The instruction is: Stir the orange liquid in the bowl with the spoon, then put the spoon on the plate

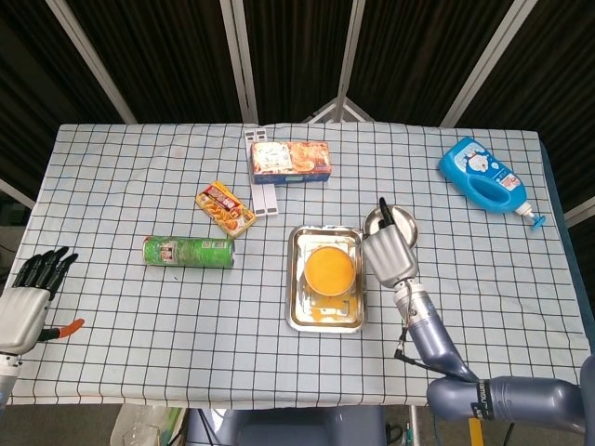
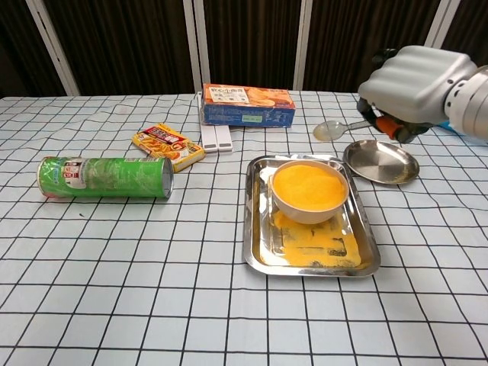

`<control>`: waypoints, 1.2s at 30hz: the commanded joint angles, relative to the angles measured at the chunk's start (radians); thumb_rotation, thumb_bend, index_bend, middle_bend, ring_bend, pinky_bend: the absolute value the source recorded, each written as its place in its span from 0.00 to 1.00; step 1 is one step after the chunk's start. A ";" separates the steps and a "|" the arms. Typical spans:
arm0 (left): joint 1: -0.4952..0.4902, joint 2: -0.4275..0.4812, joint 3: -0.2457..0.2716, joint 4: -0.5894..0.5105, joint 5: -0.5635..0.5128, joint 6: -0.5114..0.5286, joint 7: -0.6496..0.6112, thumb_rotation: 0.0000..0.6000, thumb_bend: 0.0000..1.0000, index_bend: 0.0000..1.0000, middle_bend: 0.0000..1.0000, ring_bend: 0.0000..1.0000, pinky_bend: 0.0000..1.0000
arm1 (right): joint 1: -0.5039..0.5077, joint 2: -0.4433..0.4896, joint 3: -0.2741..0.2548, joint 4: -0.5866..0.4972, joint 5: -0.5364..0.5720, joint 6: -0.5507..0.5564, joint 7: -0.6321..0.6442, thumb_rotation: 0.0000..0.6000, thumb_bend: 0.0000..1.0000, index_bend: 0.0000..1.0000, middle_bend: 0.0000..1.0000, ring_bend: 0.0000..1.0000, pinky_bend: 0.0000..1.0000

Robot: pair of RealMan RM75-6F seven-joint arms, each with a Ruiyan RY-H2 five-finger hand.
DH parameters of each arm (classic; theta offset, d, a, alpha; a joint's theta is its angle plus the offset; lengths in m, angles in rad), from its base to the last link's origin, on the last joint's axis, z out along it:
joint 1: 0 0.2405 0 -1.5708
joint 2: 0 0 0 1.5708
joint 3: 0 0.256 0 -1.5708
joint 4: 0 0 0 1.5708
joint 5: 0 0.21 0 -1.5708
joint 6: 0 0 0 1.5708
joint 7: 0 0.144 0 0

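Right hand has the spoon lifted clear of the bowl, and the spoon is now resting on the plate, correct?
Not quite. The right hand does hold the spoon lifted clear of the bowl, but the spoon is not on the plate yet. The chest view shows it in the air, above and to the left of the plate.

My head view looks steeply down on the whole checked-cloth bench (image 1: 139, 307); my chest view sits low and near — both share the shiny steel tray (image 1: 299, 279).
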 commanded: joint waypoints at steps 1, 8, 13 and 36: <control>0.000 0.000 -0.001 -0.001 -0.002 0.000 0.001 1.00 0.00 0.00 0.00 0.00 0.00 | -0.027 -0.006 -0.025 0.111 -0.032 -0.009 0.066 1.00 0.71 0.89 0.75 0.40 0.00; -0.003 -0.003 -0.004 -0.004 -0.016 -0.013 0.008 1.00 0.00 0.00 0.00 0.00 0.00 | -0.058 -0.072 -0.048 0.307 -0.019 -0.082 0.174 1.00 0.71 0.89 0.75 0.40 0.00; -0.007 -0.004 -0.007 -0.009 -0.025 -0.023 0.013 1.00 0.00 0.00 0.00 0.00 0.00 | -0.070 -0.151 -0.044 0.467 -0.022 -0.126 0.254 1.00 0.71 0.85 0.75 0.40 0.00; -0.006 -0.003 -0.007 -0.009 -0.023 -0.020 0.002 1.00 0.00 0.00 0.00 0.00 0.00 | -0.098 -0.304 0.012 0.751 -0.058 -0.151 0.337 1.00 0.52 0.00 0.09 0.00 0.00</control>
